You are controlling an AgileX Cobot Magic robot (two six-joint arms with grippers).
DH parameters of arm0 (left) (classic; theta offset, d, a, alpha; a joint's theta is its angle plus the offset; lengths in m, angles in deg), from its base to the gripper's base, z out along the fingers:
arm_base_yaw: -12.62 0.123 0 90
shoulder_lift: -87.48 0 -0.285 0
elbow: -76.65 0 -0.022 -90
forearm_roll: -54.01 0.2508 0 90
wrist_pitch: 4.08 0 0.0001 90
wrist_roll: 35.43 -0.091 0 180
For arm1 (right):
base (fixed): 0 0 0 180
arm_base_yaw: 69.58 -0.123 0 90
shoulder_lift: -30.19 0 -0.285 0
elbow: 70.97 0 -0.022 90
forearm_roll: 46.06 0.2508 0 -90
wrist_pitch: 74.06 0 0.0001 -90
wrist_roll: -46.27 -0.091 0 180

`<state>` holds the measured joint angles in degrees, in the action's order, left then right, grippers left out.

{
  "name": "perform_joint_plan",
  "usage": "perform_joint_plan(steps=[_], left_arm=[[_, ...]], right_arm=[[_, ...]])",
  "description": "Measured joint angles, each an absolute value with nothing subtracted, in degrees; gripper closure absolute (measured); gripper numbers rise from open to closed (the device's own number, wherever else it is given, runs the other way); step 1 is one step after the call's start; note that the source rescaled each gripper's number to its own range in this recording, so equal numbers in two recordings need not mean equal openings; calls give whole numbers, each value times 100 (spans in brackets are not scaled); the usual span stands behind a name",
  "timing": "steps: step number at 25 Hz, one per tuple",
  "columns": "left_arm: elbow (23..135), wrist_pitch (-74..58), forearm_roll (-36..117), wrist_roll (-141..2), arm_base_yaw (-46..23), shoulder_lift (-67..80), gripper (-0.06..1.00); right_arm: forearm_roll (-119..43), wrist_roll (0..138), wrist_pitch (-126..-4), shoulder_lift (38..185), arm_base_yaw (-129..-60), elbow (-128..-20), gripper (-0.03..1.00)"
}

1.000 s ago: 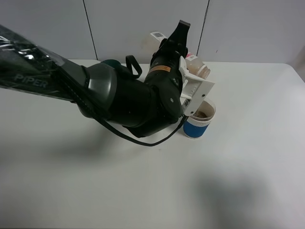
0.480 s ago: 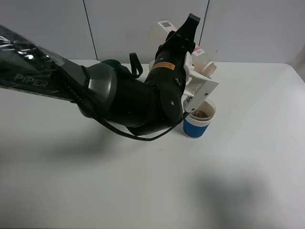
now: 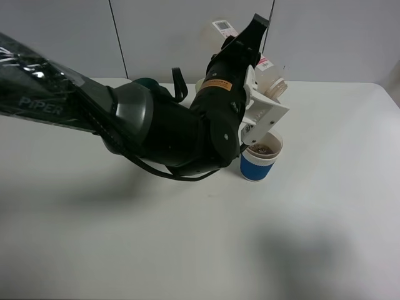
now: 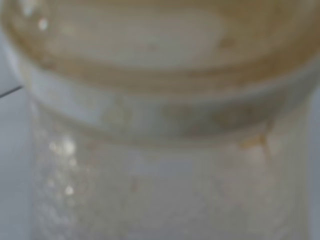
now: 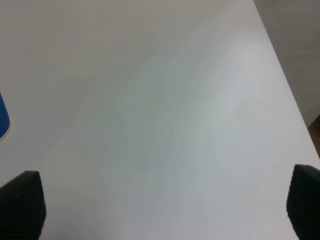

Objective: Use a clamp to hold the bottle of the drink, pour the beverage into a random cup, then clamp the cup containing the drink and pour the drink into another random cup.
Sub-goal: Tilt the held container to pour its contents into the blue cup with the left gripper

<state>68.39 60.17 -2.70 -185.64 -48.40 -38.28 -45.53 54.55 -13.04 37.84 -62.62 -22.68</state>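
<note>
"PIPER" on black arm (image 3: 69, 100) — bottle (image 3: 274, 81) label (image 3: 265, 62) illegible

The left tool (image 3: 261, 70) has a white, matt plastic bracket. The arm (image 3: 169, 131) behind it is glossy black plastic, and its far link is wrapped in shiny film. The bottle (image 4: 160, 175) inside the tool is clear, droplet-speckled plastic. The cup (image 3: 257, 165) below the tool is white with a matt blue band. The worktop (image 3: 325, 206) is smooth, matt white. The right tool (image 5: 162, 215) has matt black fingertips (image 5: 21, 205).
</note>
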Motion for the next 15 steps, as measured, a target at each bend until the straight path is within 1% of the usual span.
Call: perform_joint_plan(steps=[15], left_arm=[[6839, 6061, 107, -18708, -4840, -3828, 90]], right_arm=[[-4553, 5455, -1304, 3784, -6262, -2268, 7]])
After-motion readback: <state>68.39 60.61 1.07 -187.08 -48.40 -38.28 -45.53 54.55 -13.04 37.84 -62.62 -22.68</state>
